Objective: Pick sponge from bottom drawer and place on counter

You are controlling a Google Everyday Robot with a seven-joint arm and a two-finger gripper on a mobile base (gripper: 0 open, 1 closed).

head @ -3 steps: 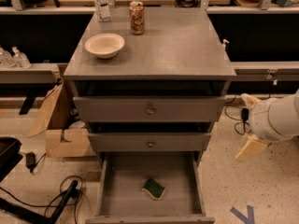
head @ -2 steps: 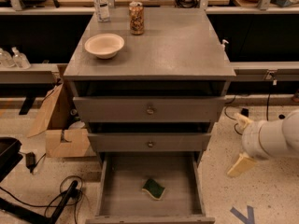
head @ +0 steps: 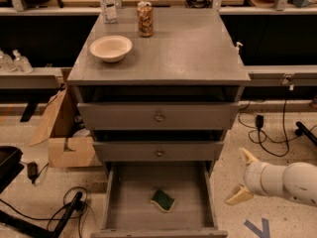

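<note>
Reach step, sponge not grabbed yet

Left to right: a bowl (head: 111, 47) sits on the counter (head: 190, 51), the bottom drawer (head: 132, 190) stands open below with the sponge (head: 163, 200) lying green side up near its front, and the gripper (head: 243, 177) hangs low, right of the drawer, jaws spread, holding nothing. Next move, I reckon: swing left over the drawer and drop onto the sponge.

matte grey wooden counter (head: 198, 48), plain grey bottom drawer (head: 133, 192), dark green-and-yellow sponge (head: 163, 200), cream round bowl (head: 111, 47), cream-fingered end effector (head: 242, 177) right of drawer
</note>
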